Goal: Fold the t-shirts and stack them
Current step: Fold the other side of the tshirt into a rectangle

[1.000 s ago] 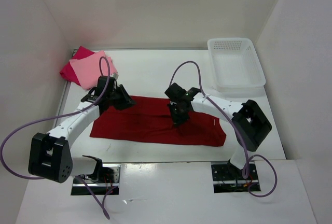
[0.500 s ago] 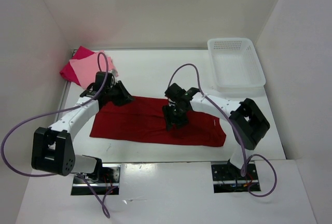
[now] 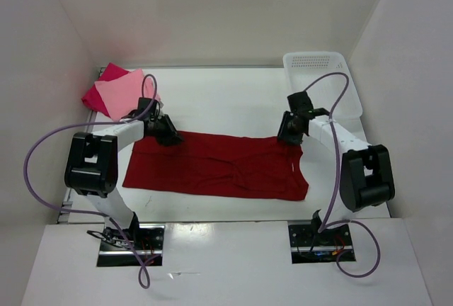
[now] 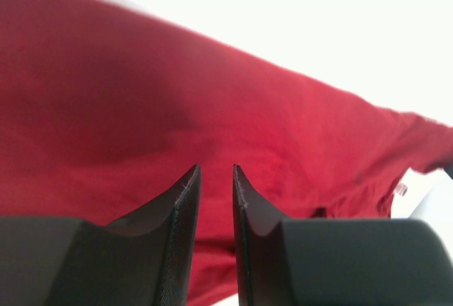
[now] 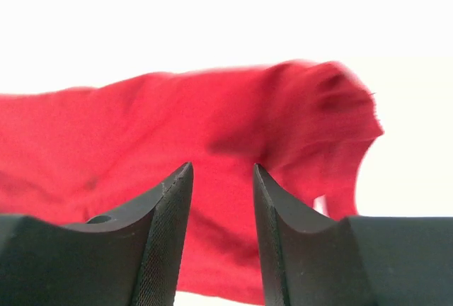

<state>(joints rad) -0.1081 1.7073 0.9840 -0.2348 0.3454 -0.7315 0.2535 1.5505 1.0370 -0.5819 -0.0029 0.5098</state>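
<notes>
Left pincer stands with its jaws a narrow slit apart and nothing caught between them. It hangs low at the far left corner of the dark red t-shirt, and its own camera shows the cloth spreading just beyond the tips. The right pincer has its jaws parted somewhat wider, also empty, and sits at the far right corner of the same shirt, where the cloth bunches into a small rumpled hump. Having one pincer at each far corner looks deliberate: from there the two could nip the far edge together and bring it over in one even fold. Whether either tip touches the cloth I cannot tell.

The shirt lies as a long flat band across the middle of the table, between the two arms, with light creases near its centre. Well apart, in the far left corner, the pale pink t-shirt rests folded on the crimson-pink t-shirt, probably the pile this one will join. A white basket stands at the far right, just behind the right pincer
</notes>
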